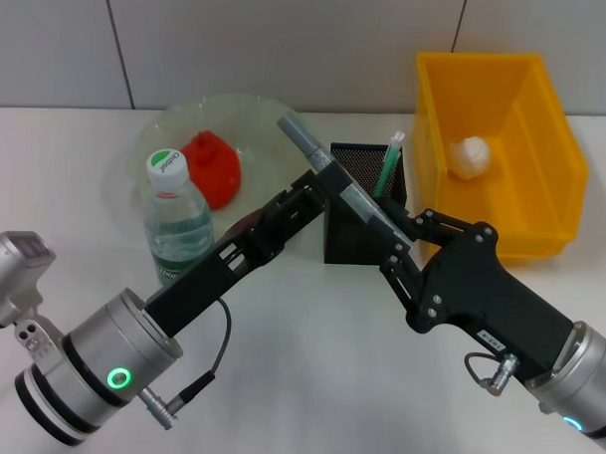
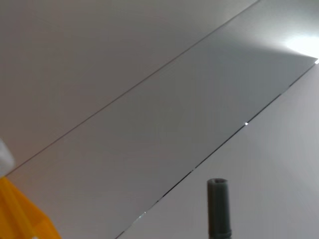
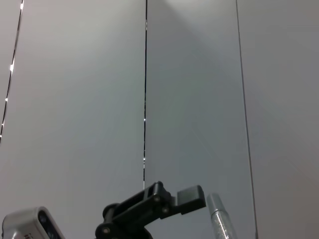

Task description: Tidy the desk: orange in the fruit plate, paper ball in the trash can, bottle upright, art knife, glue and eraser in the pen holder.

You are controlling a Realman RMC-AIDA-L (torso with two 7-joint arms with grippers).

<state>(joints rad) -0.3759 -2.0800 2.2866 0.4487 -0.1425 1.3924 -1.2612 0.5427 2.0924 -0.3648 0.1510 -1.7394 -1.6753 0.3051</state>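
Above pen holder (image 1: 359, 204) | art knife (image 1: 339, 181) clamped in right hand (image 1: 397, 233)

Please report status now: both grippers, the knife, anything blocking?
Left gripper opening, right gripper on grey knife, above pen holder. Handover underway, apparently. Nothing blocking holder.

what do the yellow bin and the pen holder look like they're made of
The yellow bin looks like moulded plastic: smooth, slightly glossy walls with a thick rim. The pen holder looks like black metal mesh, going by its fine perforated pattern, though coated plastic can't be ruled out.
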